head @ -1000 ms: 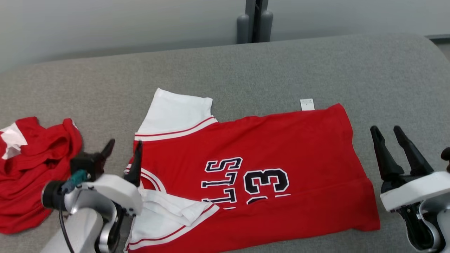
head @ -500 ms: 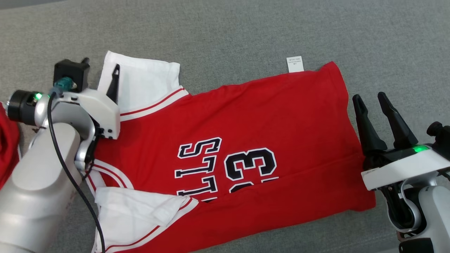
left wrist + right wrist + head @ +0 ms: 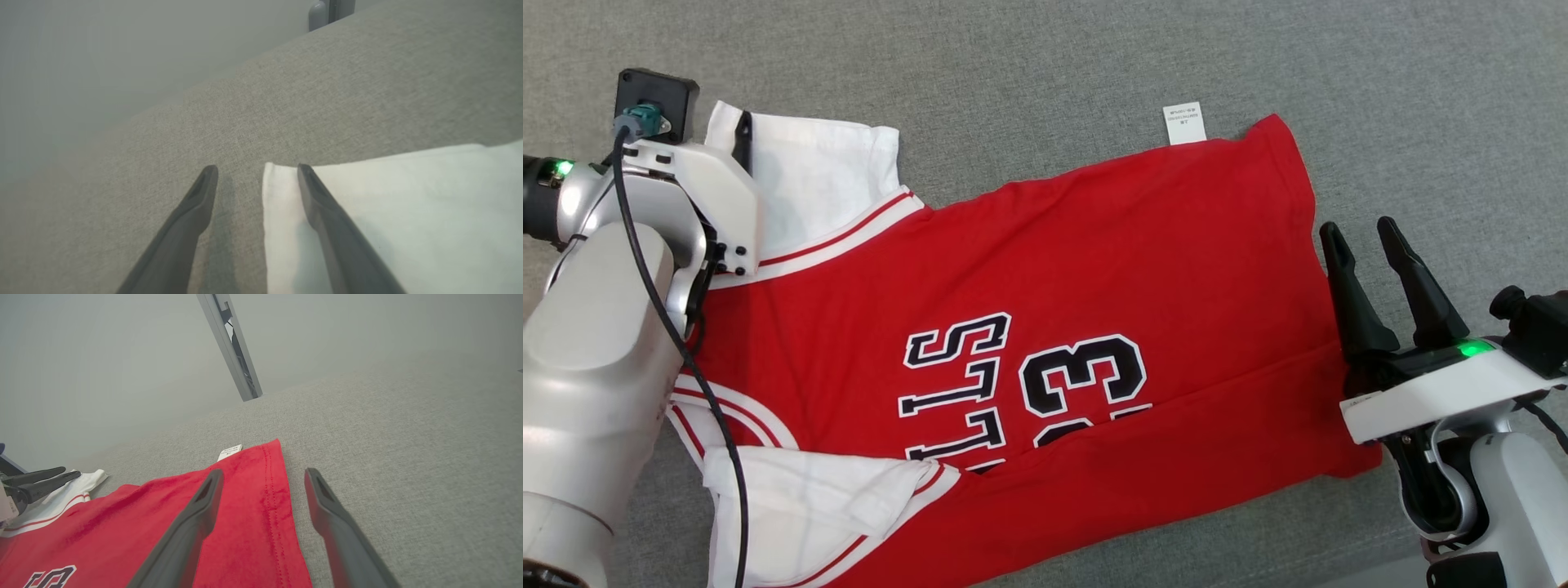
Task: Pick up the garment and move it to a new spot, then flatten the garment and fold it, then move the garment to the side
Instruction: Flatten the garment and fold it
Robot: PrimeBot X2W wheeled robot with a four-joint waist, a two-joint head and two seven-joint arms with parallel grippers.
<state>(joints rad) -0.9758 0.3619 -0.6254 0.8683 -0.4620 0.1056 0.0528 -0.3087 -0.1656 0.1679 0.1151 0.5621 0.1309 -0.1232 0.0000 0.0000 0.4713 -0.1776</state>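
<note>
Grey cushion [image 3: 1054, 65] all round, jersey [image 3: 1094, 269] spread flat at centre, bunched at 7 o'clock. Left gripper [image 3: 257, 171] open astride the 10 o'clock sleeve [image 3: 809, 171] corner, right gripper [image 3: 1360, 230] open at the 3 o'clock hem. Flattening looks done and the near side is folded over; the rest of the folding and moving aside are left.

Plenty of bare grey cushion [image 3: 1094, 57] beyond and right of the jersey [image 3: 1054, 269], so I had open lanes there. My left forearm [image 3: 596, 343] sat over the collar side, and a metal post [image 3: 233, 347] stood past the far edge.
</note>
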